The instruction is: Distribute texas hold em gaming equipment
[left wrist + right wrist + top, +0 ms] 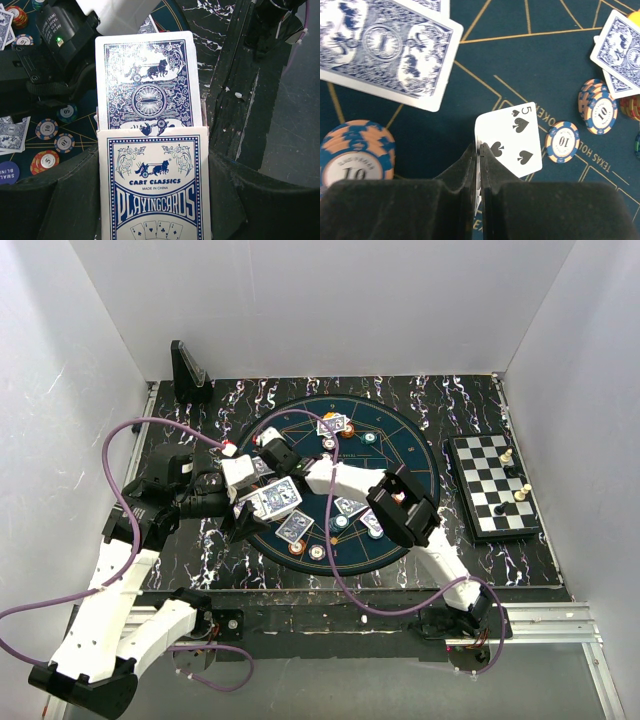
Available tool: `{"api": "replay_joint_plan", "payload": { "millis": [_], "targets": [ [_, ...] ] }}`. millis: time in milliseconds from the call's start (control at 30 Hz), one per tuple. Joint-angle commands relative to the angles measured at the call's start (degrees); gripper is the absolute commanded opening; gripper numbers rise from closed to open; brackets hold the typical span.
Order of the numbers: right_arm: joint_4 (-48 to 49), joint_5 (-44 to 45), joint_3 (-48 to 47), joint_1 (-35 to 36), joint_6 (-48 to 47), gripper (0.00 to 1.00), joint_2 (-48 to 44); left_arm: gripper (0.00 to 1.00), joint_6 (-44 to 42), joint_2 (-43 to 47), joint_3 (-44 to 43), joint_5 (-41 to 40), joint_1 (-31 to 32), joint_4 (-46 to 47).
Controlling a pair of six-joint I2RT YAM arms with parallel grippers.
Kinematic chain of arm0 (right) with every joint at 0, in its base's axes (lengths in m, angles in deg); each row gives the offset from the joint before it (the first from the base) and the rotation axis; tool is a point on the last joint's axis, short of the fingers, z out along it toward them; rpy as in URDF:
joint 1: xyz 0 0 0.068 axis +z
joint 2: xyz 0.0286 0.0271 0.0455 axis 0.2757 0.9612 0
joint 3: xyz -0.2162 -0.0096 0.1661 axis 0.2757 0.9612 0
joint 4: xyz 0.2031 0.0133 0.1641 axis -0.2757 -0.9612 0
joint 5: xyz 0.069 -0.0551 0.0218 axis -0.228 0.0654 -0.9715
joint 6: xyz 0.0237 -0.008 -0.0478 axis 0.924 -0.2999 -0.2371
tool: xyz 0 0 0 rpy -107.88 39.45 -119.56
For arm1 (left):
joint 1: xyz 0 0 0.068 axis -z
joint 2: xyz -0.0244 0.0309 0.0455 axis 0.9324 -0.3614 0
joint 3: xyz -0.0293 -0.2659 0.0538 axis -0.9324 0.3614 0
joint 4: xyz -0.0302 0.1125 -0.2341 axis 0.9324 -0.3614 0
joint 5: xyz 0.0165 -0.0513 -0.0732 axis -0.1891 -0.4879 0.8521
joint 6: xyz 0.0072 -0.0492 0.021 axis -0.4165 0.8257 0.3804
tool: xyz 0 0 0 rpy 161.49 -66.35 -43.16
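Glossy paper: the five of spades (512, 137), face showing at lower centre of the right wrist view, is pinched by one end in the right gripper (479, 150) over the dark teal mat (535, 55). Light, thin and slippery, it probably bends easily; an edge hold suits it. The left gripper (152, 160) clamps the card box (156, 200), mid-frame in its view.

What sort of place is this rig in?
Probably a lab test booth staged as a card table: plain white walls box in a marbled tabletop, with a round poker mat and a chessboard.
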Motion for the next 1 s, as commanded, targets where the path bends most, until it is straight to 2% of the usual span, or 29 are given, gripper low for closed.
{"api": "replay_joint_plan", "payload": {
  "millis": [0,133,267,333,433,500,767,967],
  "targets": [
    [-0.72,0.86,-0.1,-2.05,0.3,0.12,-1.22,0.04,0.11,0.39,-1.28,1.66,0.18,1.33],
    [-2.29,-0.88,-1.42,-2.49,-0.24,0.14,-1.04,0.04,-0.07,0.3,-1.37,1.48,0.18,1.25],
    [-3.09,-5.89,0.51,-2.49,3.19,0.2,-2.53,0.04,0.02,-0.05,-1.63,1.83,0.18,1.33],
    [-3.44,-8.52,1.04,-2.49,4.07,0.29,-2.97,0.04,0.02,-0.14,-1.63,1.84,0.18,1.33],
    [-5.28,-10.46,-0.09,-2.49,4.78,0.5,-2.88,0.04,0.02,-0.05,-1.54,1.92,0.18,1.33],
    [-5.81,-11.52,-0.19,-2.49,4.78,0.57,-3.41,0.04,-0.07,0.03,-1.54,1.84,0.18,1.25],
    [-5.81,-15.13,1.66,-2.66,5.04,0.65,-6.92,0.04,-0.24,0.12,-2.16,1.84,0.18,1.07],
    [-9.15,-16.97,1.92,-4.77,8.11,0.65,-12.62,0.04,-0.16,0.74,-2.07,1.05,0.18,1.42]
  ]
}}
